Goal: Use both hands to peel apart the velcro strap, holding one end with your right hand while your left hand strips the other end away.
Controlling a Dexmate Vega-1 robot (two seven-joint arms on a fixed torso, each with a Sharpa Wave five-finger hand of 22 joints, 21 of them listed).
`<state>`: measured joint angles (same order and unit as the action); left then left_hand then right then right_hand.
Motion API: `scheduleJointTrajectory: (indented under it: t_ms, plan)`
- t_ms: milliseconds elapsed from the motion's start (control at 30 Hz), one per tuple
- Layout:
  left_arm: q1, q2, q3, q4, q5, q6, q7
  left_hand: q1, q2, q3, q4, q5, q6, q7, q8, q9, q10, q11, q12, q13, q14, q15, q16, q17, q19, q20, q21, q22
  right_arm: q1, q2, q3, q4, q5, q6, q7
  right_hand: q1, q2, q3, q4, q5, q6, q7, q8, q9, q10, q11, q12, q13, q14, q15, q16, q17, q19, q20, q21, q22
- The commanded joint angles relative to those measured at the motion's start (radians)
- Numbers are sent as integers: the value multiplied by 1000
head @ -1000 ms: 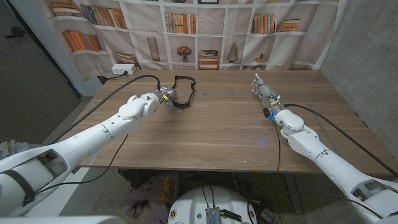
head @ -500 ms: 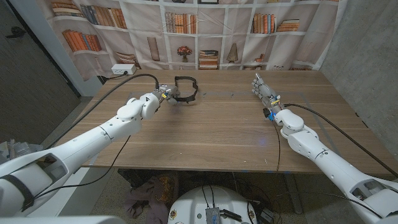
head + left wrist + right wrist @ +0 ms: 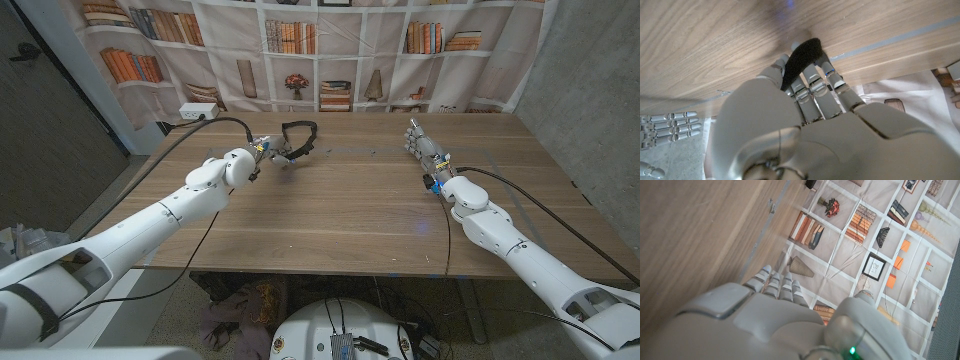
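The black velcro strap hangs as a loop in the air over the far left part of the wooden table. My left hand grips its near end. In the left wrist view the strap runs between the fingers of that hand, above the tabletop. My right hand stands on the right side of the table, well apart from the strap, fingers stretched out and holding nothing. In the right wrist view my right hand points toward the far table edge.
A white power strip lies at the back left corner, and a black cable runs from my left wrist along my left arm. Another cable trails beside my right arm. A bookshelf backdrop hangs behind the far edge.
My left hand has lifted the strap and carried it slightly farther back; the loop, which reached down to the table, now hangs higher. The right hand has not moved.
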<state>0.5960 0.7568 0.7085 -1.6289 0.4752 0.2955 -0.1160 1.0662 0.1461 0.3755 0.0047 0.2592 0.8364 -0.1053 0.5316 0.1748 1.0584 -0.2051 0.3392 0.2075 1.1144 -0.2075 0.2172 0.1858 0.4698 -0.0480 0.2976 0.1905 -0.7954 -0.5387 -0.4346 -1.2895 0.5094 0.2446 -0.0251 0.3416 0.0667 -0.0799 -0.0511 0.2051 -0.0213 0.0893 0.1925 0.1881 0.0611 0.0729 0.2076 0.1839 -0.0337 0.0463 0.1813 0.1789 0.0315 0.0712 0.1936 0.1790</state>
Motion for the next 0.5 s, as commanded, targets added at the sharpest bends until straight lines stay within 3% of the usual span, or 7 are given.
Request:
scheduleJointTrajectory:
  t_ms: [33, 267, 500]
  plan:
    - [30, -44, -72, 23, -231, -22, 40, -2, -5, 6, 4, 10, 24, 6, -5, 3, 4, -1, -6, 6, -8, -19, -4, 2, 8, -59, 5, 3, -6, 6, 8, 8, 9, 15, -4, 1, 7, -2, -4, -5, 4, 2, 6, 2, 2, -3, 5, 3, 2, -1, 5, 3, 4, 0, 4, 2]
    - [38, -84, -92, 52, -339, -56, 99, 5, -7, 12, 0, 17, 42, 26, -17, 5, 17, 0, -6, 7, -1, -17, -6, 3, 20, -73, 9, 3, -8, 6, 7, 16, -2, 34, -7, 1, 8, -1, -5, -5, 5, 2, 7, 2, 1, -3, 4, 3, 1, 0, 5, 3, 4, 0, 4, 2]
    - [28, -87, -78, 38, -364, -53, 133, 7, -9, 14, -1, 19, 47, 31, -22, 5, 22, 1, -7, 7, 3, -17, -7, 3, 25, -78, 12, 4, -4, -1, 1, 18, -18, 43, -2, 2, 8, -1, -5, -5, 5, 2, 7, 2, 1, -2, 5, 3, -1, 0, 4, 3, 3, 0, 3, 2]
